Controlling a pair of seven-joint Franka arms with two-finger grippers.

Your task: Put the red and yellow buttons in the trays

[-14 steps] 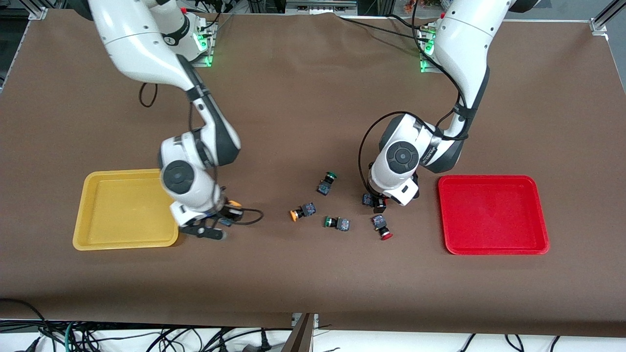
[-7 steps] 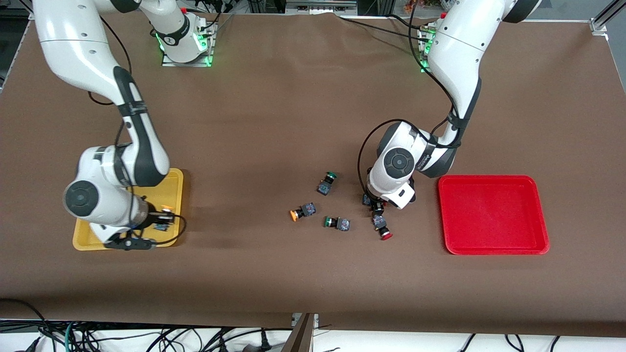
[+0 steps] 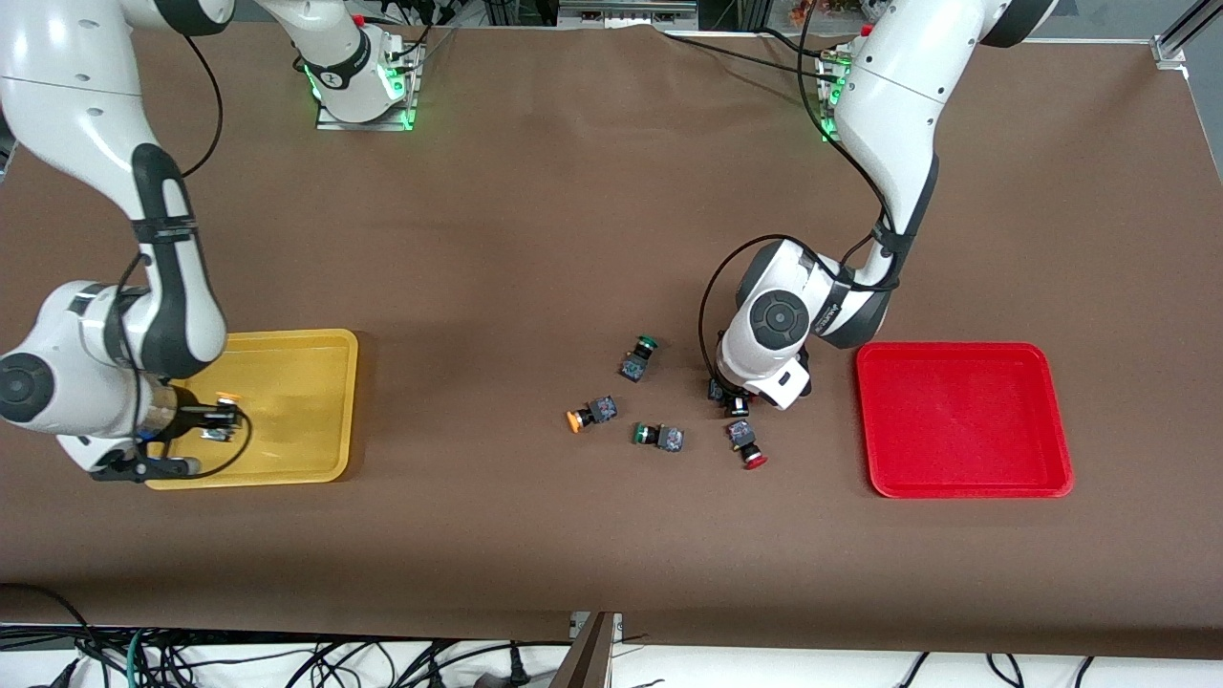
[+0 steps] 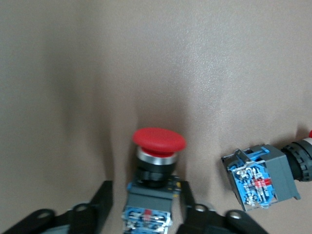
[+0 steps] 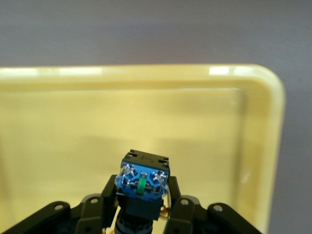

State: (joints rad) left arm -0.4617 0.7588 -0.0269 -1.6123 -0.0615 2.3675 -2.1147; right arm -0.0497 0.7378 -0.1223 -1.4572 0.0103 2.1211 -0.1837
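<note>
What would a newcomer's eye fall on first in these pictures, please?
Probably the two bright trays: the yellow tray at the right arm's end of the table and the red tray at the left arm's end. Over the yellow one, the right hand holds a yellow button. Among the loose buttons mid-table, the left hand sits around a red button.

Glossy plastic against matt cloth.
Shiny yellow tray (image 5: 253,146), finely textured red tray (image 3: 960,420), matt brown table cover (image 3: 573,239), smooth red cap (image 4: 159,140).
</note>
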